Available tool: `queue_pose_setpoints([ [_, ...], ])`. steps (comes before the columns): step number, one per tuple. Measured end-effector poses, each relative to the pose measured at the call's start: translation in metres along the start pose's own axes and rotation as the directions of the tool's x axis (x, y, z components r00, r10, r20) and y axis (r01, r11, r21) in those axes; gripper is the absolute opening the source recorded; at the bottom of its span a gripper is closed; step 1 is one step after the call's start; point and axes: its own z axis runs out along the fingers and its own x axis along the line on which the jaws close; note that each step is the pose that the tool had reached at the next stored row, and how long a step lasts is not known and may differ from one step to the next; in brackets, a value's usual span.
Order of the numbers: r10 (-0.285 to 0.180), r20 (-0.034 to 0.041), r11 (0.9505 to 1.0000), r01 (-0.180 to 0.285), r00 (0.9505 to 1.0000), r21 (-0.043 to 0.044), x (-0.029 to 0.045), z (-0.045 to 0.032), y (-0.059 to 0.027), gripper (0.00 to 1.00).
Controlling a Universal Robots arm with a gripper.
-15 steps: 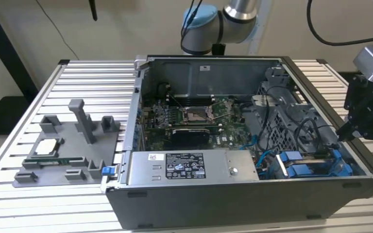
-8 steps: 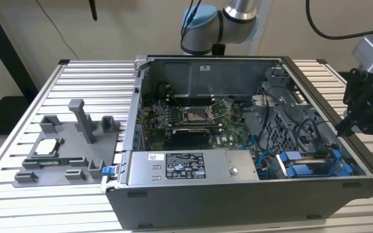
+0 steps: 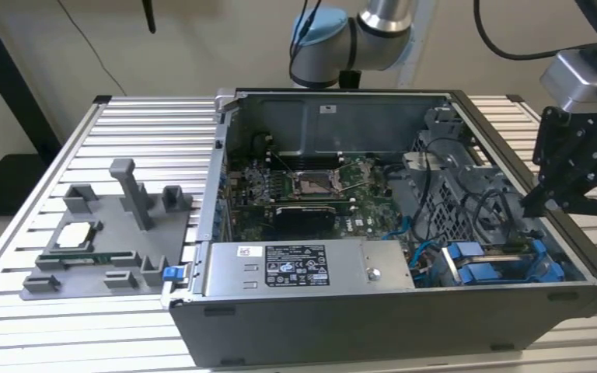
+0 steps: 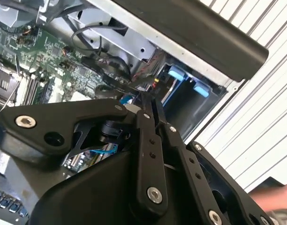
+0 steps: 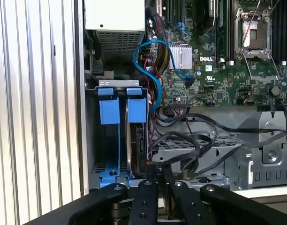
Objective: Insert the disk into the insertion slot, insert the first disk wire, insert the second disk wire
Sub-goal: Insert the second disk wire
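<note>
The disk [image 5: 135,140] stands edge-on in the insertion slot, its blue carrier tab [image 5: 136,110] facing out of the dark metal drive cage [image 5: 94,140]. A second blue tab [image 5: 109,111] sits beside it. In the exterior view the blue carriers [image 3: 482,270] lie in the case's near corner, on the exterior view's right. A blue wire [image 5: 153,75] loops from the motherboard toward the cage, and black wires [image 5: 190,145] trail beside it. My gripper [image 5: 155,176] hovers by the cage's outer end, fingers [image 4: 144,123] pressed together with nothing seen between them. It hangs over the case's wall [image 3: 532,208].
The open computer case [image 3: 382,326] lies on a slatted metal table [image 3: 102,326]. A grey labelled power-supply box [image 3: 309,268] borders the cage. The motherboard with its square CPU socket [image 3: 314,183] fills the case floor. A grey fixture [image 3: 112,241] with parts stands at the exterior view's left.
</note>
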Motion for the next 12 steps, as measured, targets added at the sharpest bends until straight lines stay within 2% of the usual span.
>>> queue_pose_setpoints([
  [9, 0.001, 0.0001, 1.0000, -0.001, 1.0000, 0.0023, -0.0002, 0.0003, 0.0345, 0.00],
  [10, 0.001, 0.0003, 1.0000, -0.001, 1.0000, 0.0058, 0.0001, 0.0005, 0.0388, 0.00],
  [12, -0.002, 0.0009, 0.9998, 0.001, 1.0000, 0.0183, 0.0004, 0.0011, 0.0444, 0.00],
])
